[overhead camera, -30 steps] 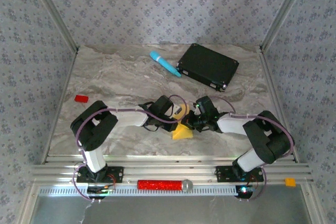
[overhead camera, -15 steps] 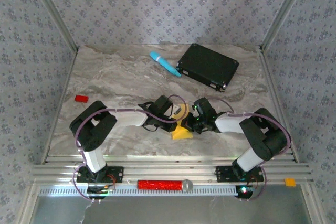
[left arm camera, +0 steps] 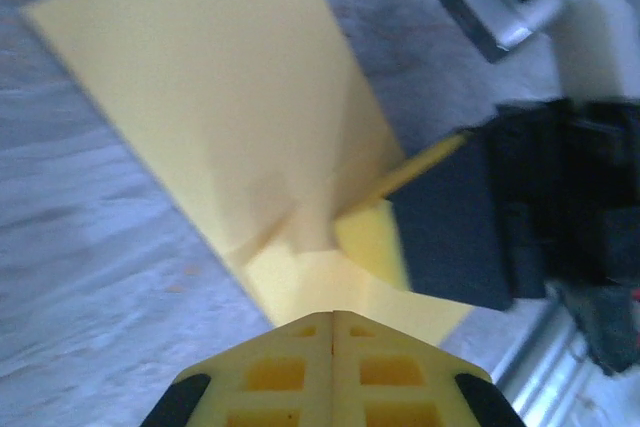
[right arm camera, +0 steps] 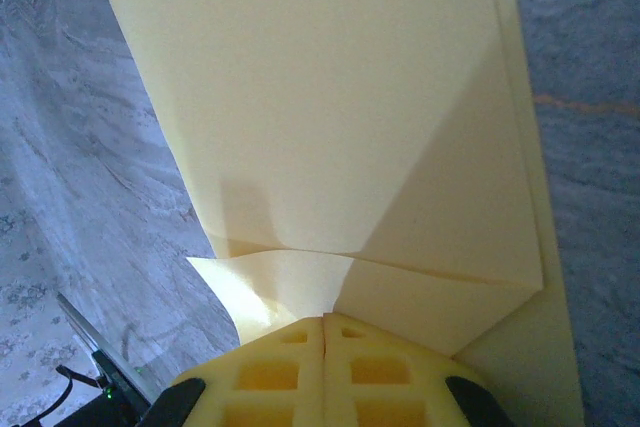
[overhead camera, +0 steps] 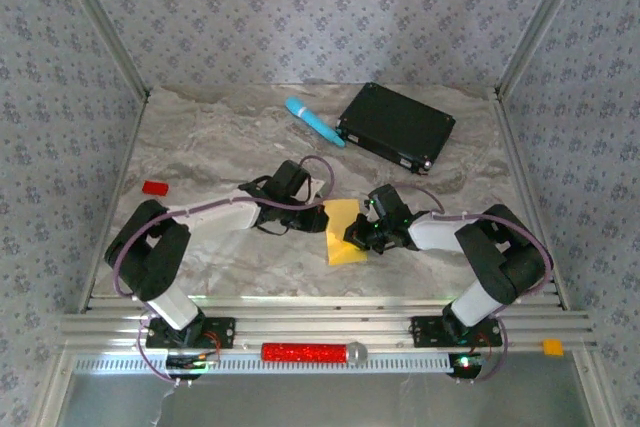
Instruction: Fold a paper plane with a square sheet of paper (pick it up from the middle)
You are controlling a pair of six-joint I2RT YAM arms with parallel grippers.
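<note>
At table [overhead camera: 200, 147] centre: square sheet of paper [overhead camera: 341, 219] folded, long axis near-far.

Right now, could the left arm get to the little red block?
Probably yes. The red block sits alone on bare table on that arm's side, with nothing between. But the left gripper is shut, its tip at the yellow paper, so it must leave that first.
</note>
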